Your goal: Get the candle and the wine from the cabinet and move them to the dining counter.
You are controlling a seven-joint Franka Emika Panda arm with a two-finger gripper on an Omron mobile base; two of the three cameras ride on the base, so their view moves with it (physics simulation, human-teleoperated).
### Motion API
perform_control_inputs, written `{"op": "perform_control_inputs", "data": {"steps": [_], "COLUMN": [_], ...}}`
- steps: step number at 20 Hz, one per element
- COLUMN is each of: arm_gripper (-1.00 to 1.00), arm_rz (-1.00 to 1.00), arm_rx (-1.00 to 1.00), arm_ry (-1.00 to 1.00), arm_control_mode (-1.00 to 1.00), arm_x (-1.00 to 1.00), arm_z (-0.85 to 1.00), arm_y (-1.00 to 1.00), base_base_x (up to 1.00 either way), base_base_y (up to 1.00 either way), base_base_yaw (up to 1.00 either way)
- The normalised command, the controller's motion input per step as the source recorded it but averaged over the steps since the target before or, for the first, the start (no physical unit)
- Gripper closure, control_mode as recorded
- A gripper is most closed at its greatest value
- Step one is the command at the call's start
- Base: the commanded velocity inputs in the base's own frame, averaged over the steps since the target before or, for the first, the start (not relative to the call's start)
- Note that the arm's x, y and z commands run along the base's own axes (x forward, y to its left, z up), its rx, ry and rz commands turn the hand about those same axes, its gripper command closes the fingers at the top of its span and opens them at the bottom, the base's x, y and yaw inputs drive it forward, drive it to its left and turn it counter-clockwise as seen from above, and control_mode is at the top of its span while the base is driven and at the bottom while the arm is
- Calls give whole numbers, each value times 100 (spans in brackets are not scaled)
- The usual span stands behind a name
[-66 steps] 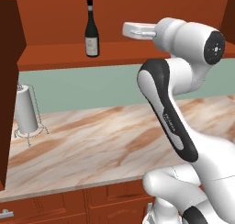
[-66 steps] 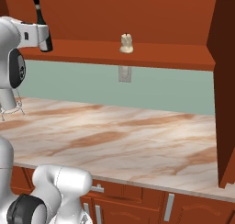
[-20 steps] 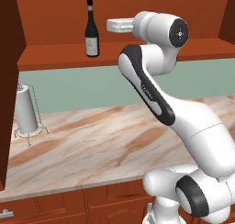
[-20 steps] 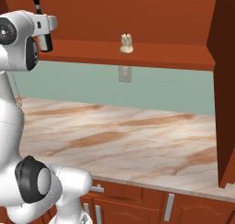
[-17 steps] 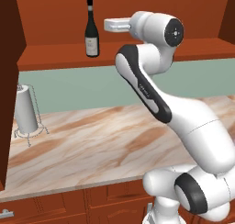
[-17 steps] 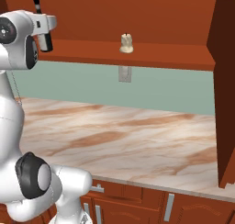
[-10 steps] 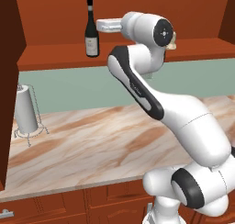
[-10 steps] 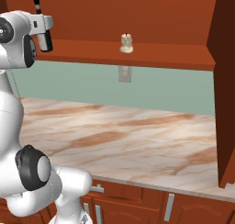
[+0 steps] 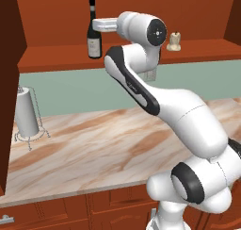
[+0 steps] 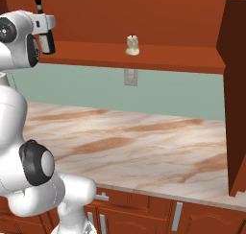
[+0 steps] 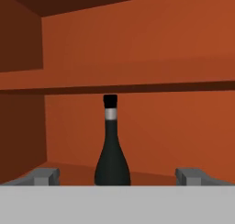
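Note:
The wine (image 9: 94, 33) stands upright at the left end of the open cabinet's lower shelf (image 9: 56, 59). It is a dark bottle with a black cap and a pale label. My gripper (image 9: 96, 25) reaches in level from the right, at the height of the bottle's shoulder. In the hand view the wine (image 11: 112, 149) is centred straight ahead between my fingertips (image 11: 43, 176), and the gripper (image 11: 117, 176) is open wide with nothing held. The candle (image 9: 174, 40) sits further right on the same shelf, also seen as the candle (image 10: 132, 45). The dining counter is out of view.
A white paper-towel roll (image 9: 27, 113) on a wire stand is at the left of the marble wall counter (image 9: 94, 144). Open cabinet doors hang at the left (image 9: 9, 83) and at the right (image 10: 235, 94). A wall outlet (image 10: 129, 77) sits below the shelf.
My hand has swung left along the shelf until its tip is at the wine. The jaws stayed open. The bottle and the candle have not moved.

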Motion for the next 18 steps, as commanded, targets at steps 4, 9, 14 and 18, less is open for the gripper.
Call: {"op": "perform_control_inputs", "data": {"steps": [4, 9, 14, 18], "arm_gripper": [-100, -100, -100, -100], "arm_rz": [0, 0, 0, 0], "arm_rx": [0, 0, 0, 0], "arm_ry": [0, 0, 0, 0], "arm_control_mode": [-100, -100, -100, -100], "arm_x": [26, 20, 20, 21], "arm_z": [0, 0, 0, 0], "arm_y": [15, 8, 5, 4], "base_base_x": [0, 0, 0, 0], "base_base_y": [0, 0, 0, 0], "base_base_yaw": [0, 0, 0, 0]}}
